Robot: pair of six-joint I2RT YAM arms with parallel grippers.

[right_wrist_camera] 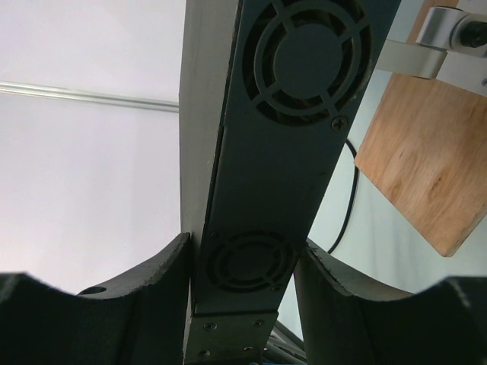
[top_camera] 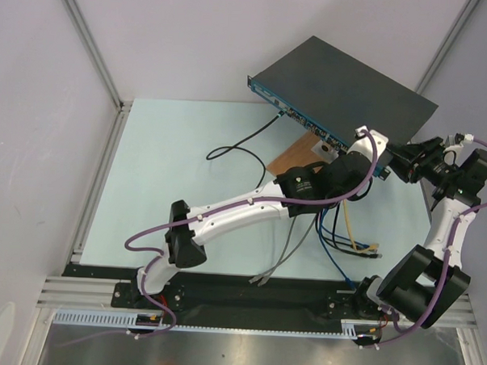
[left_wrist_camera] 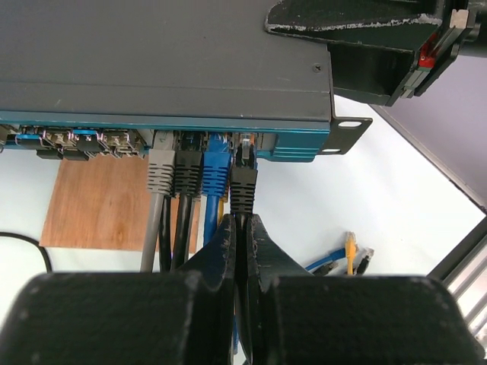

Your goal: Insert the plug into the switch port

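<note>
Wide flat black metal switch (top_camera: 345, 86) with blue front sits back-right, front edge over brown wooden board (top_camera: 295, 158). The left gripper (left_wrist_camera: 242, 243) pinches black plug (left_wrist_camera: 243, 182) by its tail, tip at a socket. The right gripper (right_wrist_camera: 243, 255) clamps switch's vented end.

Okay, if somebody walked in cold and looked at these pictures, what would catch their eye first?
The big black switch, upper right in the top view, its end clamped by the right gripper. Next, the row of cables plugged into its blue front, where the left gripper pinches a black plug at a port.
</note>
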